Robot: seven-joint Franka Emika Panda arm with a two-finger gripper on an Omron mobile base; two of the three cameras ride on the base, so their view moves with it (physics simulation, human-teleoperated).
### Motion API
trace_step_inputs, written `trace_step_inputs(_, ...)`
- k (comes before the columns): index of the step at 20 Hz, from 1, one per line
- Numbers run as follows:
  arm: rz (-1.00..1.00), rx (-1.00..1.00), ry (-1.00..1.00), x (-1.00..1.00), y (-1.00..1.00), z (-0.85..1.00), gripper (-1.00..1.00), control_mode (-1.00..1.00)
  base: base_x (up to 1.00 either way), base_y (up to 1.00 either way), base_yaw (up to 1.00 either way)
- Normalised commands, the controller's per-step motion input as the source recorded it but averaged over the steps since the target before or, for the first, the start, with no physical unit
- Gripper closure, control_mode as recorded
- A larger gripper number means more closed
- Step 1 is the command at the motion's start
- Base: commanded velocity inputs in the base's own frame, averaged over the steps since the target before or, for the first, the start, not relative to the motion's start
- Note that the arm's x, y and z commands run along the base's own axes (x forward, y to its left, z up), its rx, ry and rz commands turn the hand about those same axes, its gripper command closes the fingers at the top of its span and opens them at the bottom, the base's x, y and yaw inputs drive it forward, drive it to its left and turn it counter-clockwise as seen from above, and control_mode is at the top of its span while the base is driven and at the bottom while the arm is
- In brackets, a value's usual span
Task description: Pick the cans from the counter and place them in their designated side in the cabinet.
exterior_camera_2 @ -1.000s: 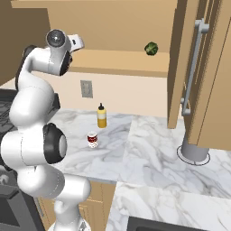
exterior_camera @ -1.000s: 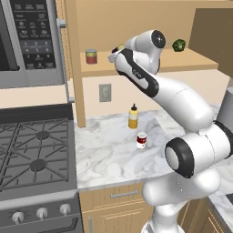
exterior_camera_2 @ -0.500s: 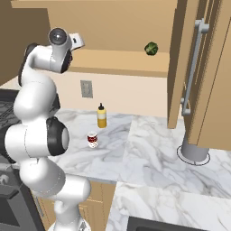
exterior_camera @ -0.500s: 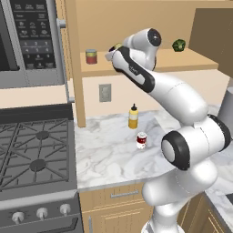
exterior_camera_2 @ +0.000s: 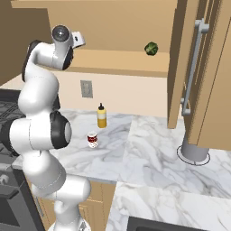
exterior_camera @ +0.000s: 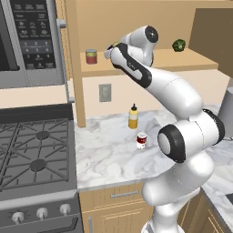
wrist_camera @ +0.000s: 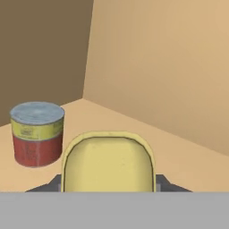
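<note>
Hand view: hand clamped on a yellow-topped tin [wrist_camera: 107, 161] over the cabinet [exterior_camera: 136, 13] shelf [wrist_camera: 188, 156].

The tin sits between the jaws just right of the red can with a yellow-green band [wrist_camera: 36, 133], near the shelf's left end. The round red-and-white can [exterior_camera: 142, 140] waits on the tabletop [exterior_camera: 104, 154] near the yellow squeeze bottle [exterior_camera: 133, 116]; a green item [exterior_camera: 178, 44] lies far right on the shelf. Risk, as judged: letting go too high could tip the tin, and drifting left could knock the banded can.
</note>
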Motion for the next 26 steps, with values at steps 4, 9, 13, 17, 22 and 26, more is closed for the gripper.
trace_step_inputs(4, 0.00, -0.01, 0.06, 0.21, 0.00, -0.11, 1.00, -1.00, 0.00, 0.00, 0.00)
trace_step_inputs(9, 0.00, -0.01, 0.07, 0.19, 0.00, -0.16, 1.00, -1.00, 0.00, 0.00, 0.00)
trace_step_inputs(13, 0.00, -0.02, 0.05, 0.11, 0.02, -0.24, 1.00, -1.00, 0.00, 0.00, 0.00)
trace_step_inputs(17, 0.00, -0.02, 0.04, 0.08, 0.05, -0.29, 1.00, -1.00, 0.00, 0.00, 0.00)
trace_step_inputs(22, 0.00, -0.04, 0.01, 0.02, 0.09, -0.32, 1.00, -1.00, 0.00, 0.00, 0.00)
trace_step_inputs(26, 0.00, -0.05, 0.00, 0.00, 0.12, -0.28, -1.00, -1.00, 0.00, 0.00, 0.00)
